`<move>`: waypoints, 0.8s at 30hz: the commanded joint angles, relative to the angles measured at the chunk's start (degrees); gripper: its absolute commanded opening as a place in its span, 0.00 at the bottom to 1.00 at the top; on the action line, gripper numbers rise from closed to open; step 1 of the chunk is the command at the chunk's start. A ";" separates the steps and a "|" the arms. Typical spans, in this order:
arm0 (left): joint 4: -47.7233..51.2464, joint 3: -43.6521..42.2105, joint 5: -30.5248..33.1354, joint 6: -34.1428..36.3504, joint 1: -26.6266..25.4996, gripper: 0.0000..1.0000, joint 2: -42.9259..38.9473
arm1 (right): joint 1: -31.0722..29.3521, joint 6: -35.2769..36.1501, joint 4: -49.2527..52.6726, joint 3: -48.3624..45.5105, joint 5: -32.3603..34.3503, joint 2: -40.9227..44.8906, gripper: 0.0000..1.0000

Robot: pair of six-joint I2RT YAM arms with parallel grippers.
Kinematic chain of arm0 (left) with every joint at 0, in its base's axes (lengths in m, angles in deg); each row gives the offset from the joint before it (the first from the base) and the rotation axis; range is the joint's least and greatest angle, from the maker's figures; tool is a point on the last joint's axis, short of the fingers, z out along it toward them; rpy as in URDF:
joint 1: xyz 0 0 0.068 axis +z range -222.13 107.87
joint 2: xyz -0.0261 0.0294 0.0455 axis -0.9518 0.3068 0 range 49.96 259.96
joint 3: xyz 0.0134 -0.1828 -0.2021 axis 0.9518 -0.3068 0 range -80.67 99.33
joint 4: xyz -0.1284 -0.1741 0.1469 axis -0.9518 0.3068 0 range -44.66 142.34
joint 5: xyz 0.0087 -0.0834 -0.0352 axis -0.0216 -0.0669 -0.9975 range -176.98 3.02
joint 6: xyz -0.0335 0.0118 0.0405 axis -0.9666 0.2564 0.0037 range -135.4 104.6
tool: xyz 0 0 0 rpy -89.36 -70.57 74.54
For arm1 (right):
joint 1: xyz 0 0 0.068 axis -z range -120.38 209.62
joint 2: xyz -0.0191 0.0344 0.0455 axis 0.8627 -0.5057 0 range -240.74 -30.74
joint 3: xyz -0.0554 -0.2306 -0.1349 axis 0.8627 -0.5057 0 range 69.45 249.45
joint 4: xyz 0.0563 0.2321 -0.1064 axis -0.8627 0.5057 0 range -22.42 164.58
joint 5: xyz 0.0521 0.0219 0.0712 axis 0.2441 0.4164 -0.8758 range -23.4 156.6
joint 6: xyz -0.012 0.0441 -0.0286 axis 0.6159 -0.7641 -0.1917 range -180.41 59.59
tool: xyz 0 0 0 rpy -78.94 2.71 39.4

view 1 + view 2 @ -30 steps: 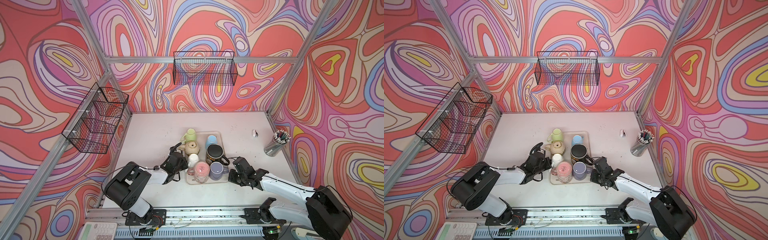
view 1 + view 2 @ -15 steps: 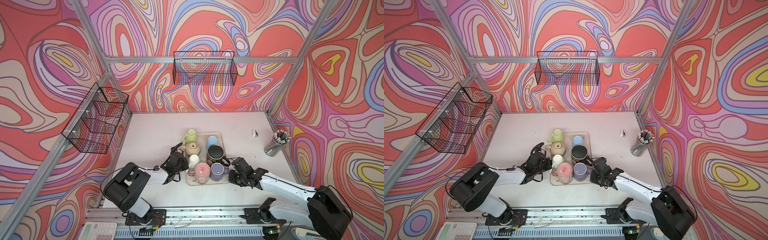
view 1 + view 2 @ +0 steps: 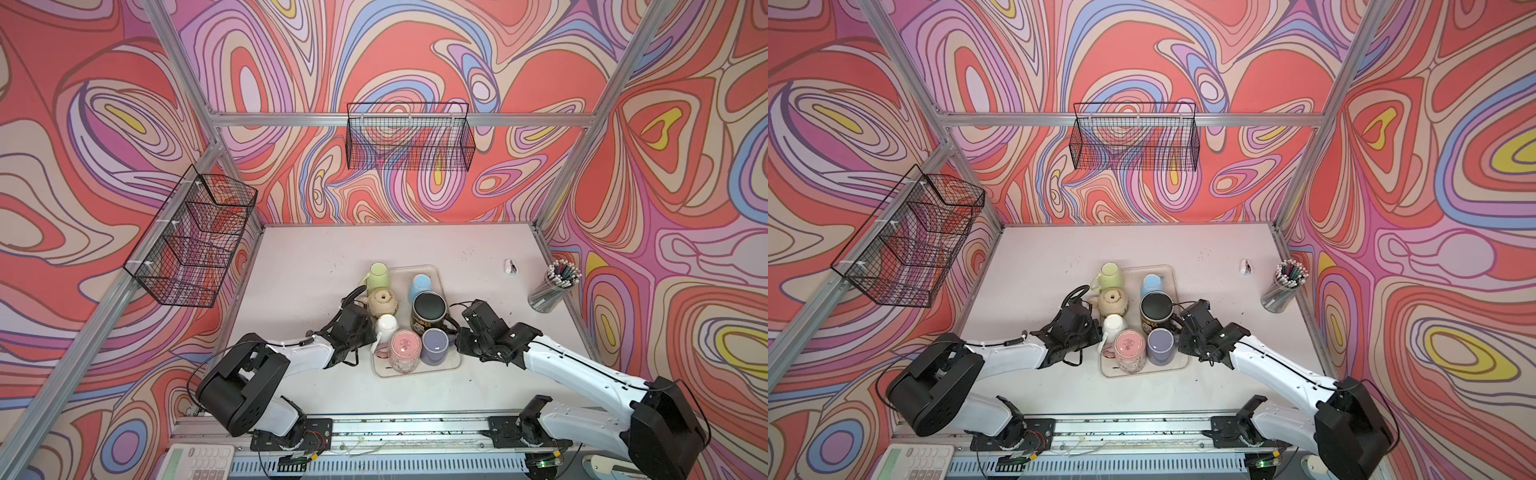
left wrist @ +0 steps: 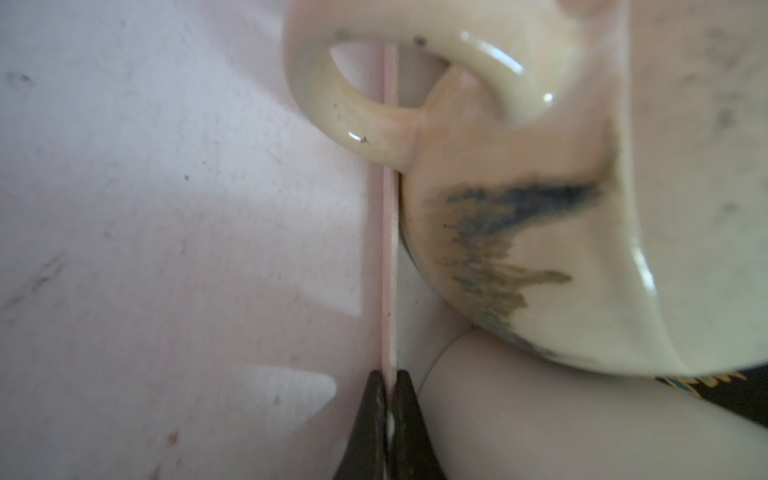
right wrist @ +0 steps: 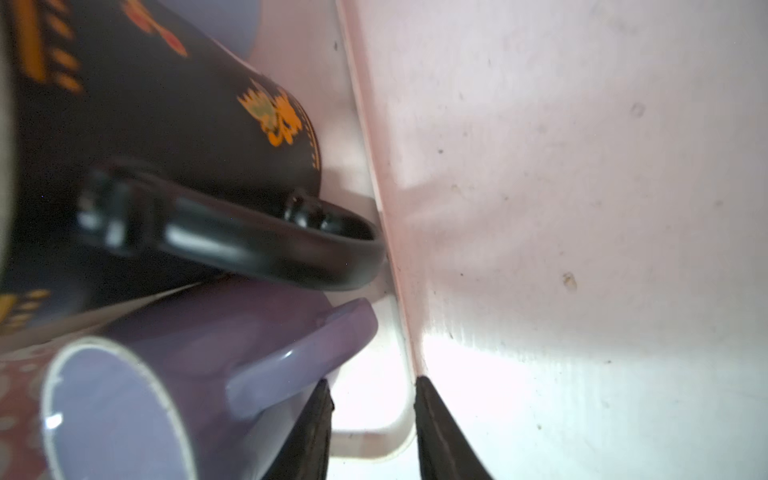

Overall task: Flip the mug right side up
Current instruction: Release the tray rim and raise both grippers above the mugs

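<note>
Tray (image 3: 441,368) on bench (image 3: 311,270). Left pincer (image 4: 386,382) clamped shut on tray's left rim, beside cream mug (image 4: 540,249). Right pincer (image 5: 372,384) open, fingers astride tray's right rim. Purple mug (image 3: 434,347) stands mouth down in tray corner nearest right pincer, handle just beside it, black mug (image 3: 430,307) just behind.

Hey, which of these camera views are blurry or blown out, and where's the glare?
Left wrist view: the cream mug looms out of focus, glare spots on its handle. Right wrist view: the black mug is blurred, and the table whites out beside the tray. In both top views: sharp, evenly lit, the wide lens splaying the frame posts.
</note>
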 commanded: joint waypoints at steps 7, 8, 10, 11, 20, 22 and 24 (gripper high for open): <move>14.18 1.33 -0.61 1.90 3.90 0.16 -5.16 | -0.34 10.67 10.69 10.61 3.55 1.57 0.40; 14.77 1.26 -0.69 2.09 4.04 0.19 -5.29 | -0.38 11.44 11.04 11.42 3.48 1.58 0.41; 15.92 3.86 -0.61 2.49 4.34 0.26 -5.46 | -0.35 12.84 11.51 12.80 3.30 1.57 0.42; 16.46 4.19 -0.55 2.67 4.46 0.29 -5.61 | -0.35 13.58 11.71 13.43 3.28 1.55 0.42; 23.61 7.26 1.20 4.42 5.74 0.37 -9.91 | -0.37 18.14 11.41 18.40 2.29 0.14 0.44; 26.06 8.25 2.29 4.56 5.95 0.35 -11.78 | -0.33 19.43 10.82 19.51 2.23 -0.41 0.44; 29.31 9.26 3.09 4.60 5.90 0.33 -13.74 | -0.41 21.05 9.68 20.33 1.30 -1.15 0.44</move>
